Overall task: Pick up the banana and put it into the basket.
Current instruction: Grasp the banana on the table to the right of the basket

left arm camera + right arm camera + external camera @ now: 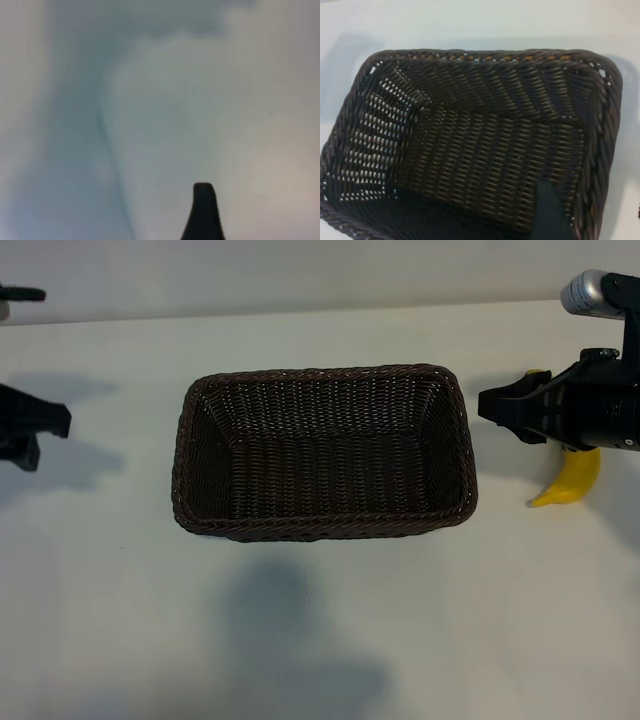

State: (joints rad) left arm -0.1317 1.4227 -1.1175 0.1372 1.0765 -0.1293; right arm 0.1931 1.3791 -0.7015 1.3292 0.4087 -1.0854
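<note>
You see the basket (325, 452) standing in the middle of the white surface (330, 640), nearer to its far edge, and nothing lies inside it. The banana (572, 480) lies on the surface toward the right edge, apart from the basket, and it is partly covered by the right arm. Your right claw (492, 405) hangs between the banana and the right wall of the basket, pointing toward the basket. Its jaws stand partly apart and hold nothing. In the right wrist view the basket (485, 150) fills almost all, with one dark fingertip (547, 210) in front of it. Your left claw (45, 430) is at the left edge of the surface, well apart from the basket, opened wide and holding nothing. The left wrist view shows only one fingertip (204, 212) over the bare surface.
</note>
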